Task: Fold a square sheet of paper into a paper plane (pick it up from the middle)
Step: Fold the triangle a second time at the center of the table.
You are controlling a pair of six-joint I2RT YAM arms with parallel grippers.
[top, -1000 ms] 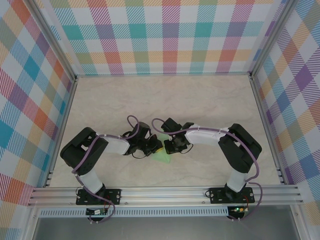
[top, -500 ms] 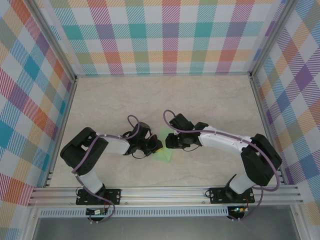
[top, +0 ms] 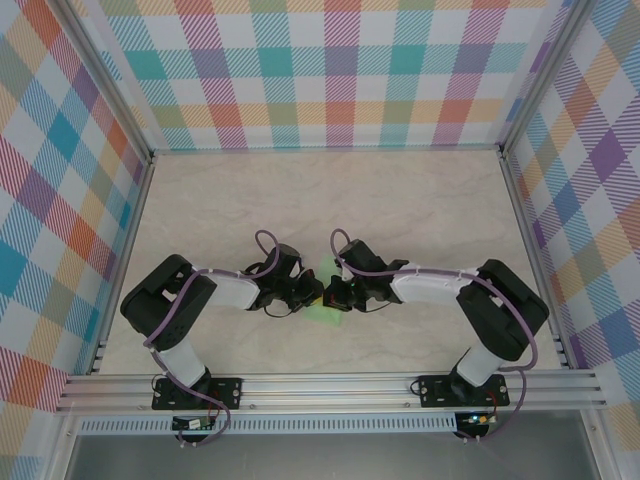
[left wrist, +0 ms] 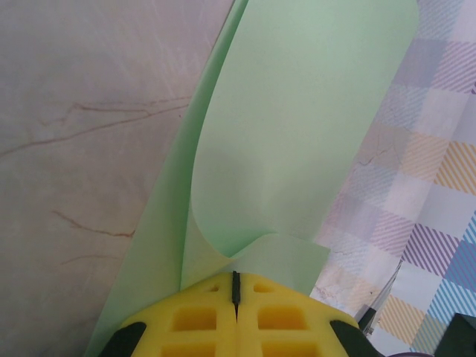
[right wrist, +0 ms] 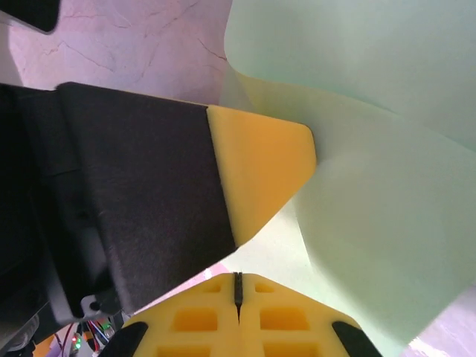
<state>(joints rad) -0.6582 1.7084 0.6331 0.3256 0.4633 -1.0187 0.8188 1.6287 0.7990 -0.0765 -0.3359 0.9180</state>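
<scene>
Right gripper [right wrist: 237, 288] has just closed onto the square sheet of paper [right wrist: 372, 201].

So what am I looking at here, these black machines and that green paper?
Those are the left arm and right arm of a robot, bolted at the near edge of a table. The wide picture is taken from above and behind them; the other two come from a small camera on each wrist, looking past its yellow gripper. Between them is a pale-green paper, curled up off the table. The left gripper is shut, pinching the paper. The right gripper is shut too, apparently on the same paper, right beside the left one.
</scene>
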